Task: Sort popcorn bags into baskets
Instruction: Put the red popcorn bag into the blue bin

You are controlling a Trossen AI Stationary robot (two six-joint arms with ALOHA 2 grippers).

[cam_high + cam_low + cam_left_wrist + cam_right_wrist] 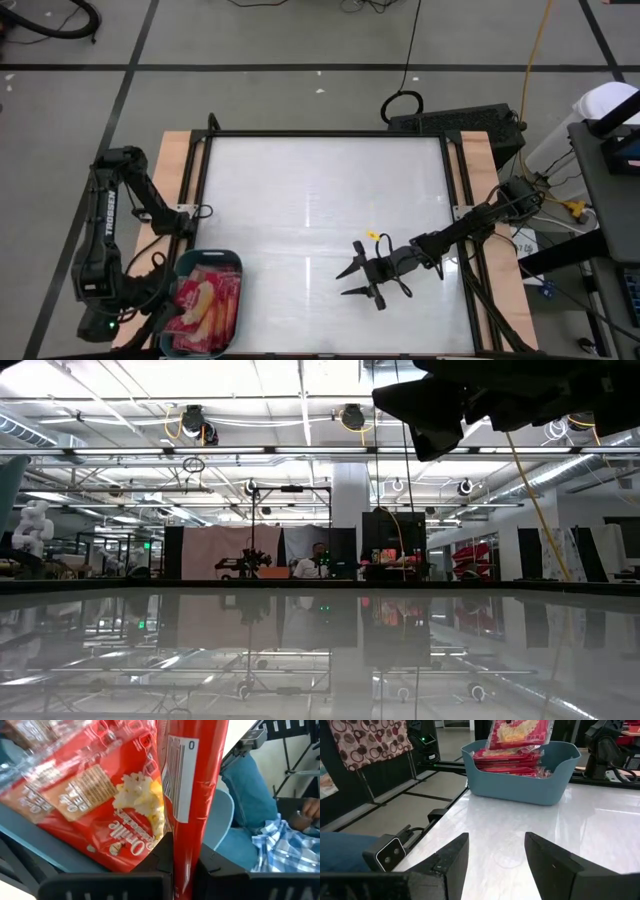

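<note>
The teal basket (232, 262) (520, 782) stands at the table's near-left corner with several red popcorn bags (205, 305) (507, 762) stacked flat inside. My left gripper (172, 318) (185, 862) is over the basket's left side, shut on one more popcorn bag (192, 790) (520, 732), which stands upright above the stack. My right gripper (355, 280) (495, 850) is open over bare table right of the basket, pointing toward it and touching nothing. My left gripper pinches one red popcorn bag between its two fingers, seen edge-on in the left wrist view. The fingers are on one end of the bag (184, 845). The bag's free end (517, 745) is just above the stacked bags; whether it touches them, I cannot tell.
The white table top (320, 200) lies open between the basket and my right gripper. A dark frame (325, 133) runs along the table's edges. A seated person's legs (250, 800) show beyond the table in the left wrist view. My right arm (490, 395) hangs at the low view's top.
</note>
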